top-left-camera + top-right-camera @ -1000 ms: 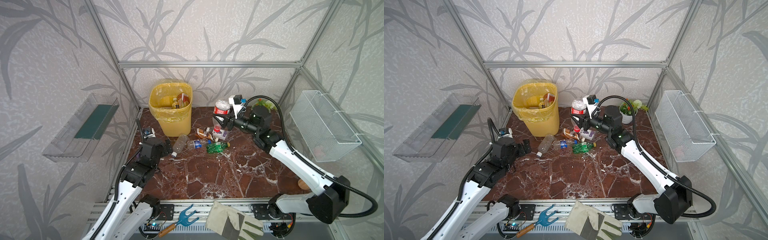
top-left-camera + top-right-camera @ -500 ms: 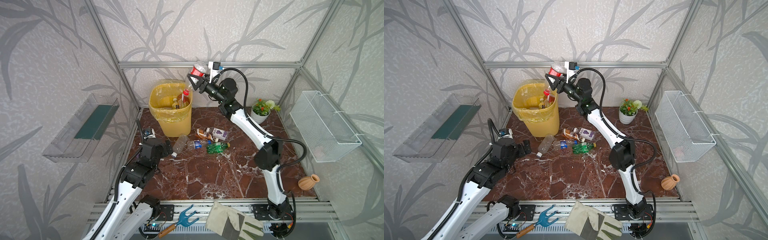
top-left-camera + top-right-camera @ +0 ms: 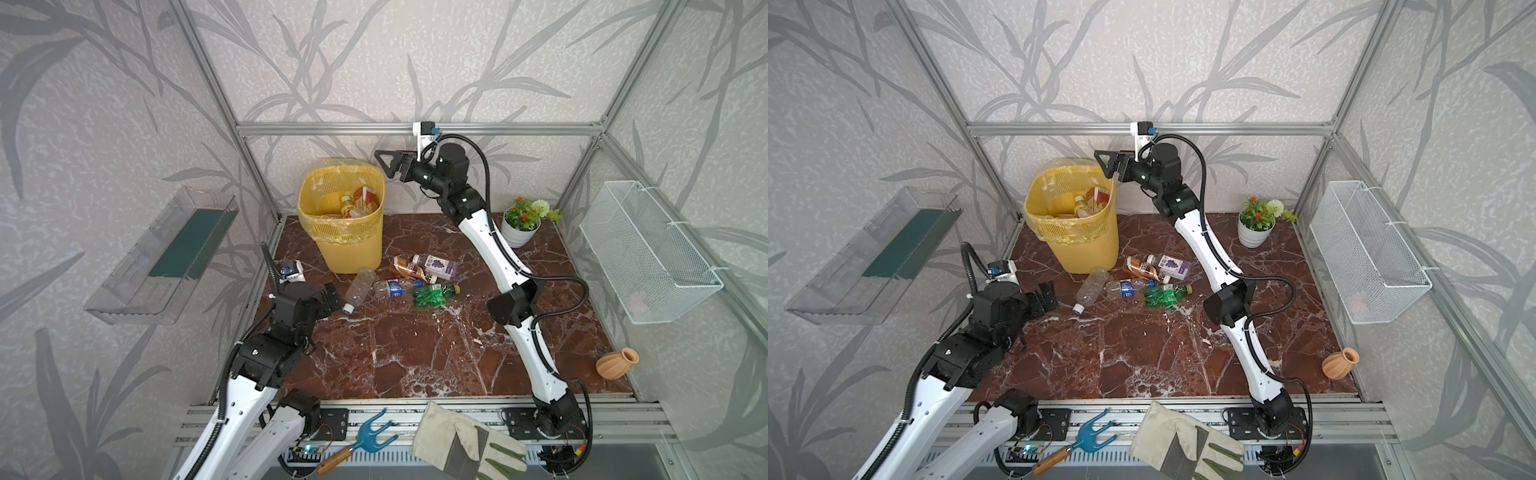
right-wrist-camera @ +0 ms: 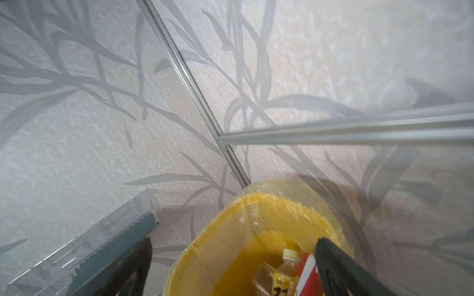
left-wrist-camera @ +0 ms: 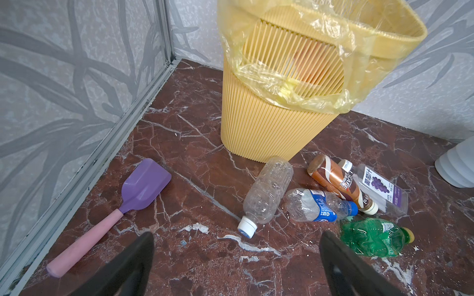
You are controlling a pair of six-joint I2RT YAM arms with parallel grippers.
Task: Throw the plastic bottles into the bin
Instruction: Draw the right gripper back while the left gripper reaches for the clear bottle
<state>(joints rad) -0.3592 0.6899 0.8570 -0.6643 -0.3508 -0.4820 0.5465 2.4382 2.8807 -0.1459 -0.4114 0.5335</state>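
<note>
Your left gripper (image 3: 328, 296) sits low at the bin's (image 3: 353, 253) front left, spread wide and empty. Inside the bin you have several bottles (image 3: 348, 204). Five loose bottles (image 3: 432, 294) lie on the floor (image 3: 415, 353) by the bin's front right. Your right gripper (image 3: 385, 164) hangs high by the bin's right rim, jaws apart, holding nothing.

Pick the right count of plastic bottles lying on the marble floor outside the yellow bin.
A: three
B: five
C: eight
B: five lie beside the bin in both top views: a clear unlabelled bottle, a blue-labelled bottle, a brown bottle, a purple-labelled bottle and a crushed green bottle.
</note>
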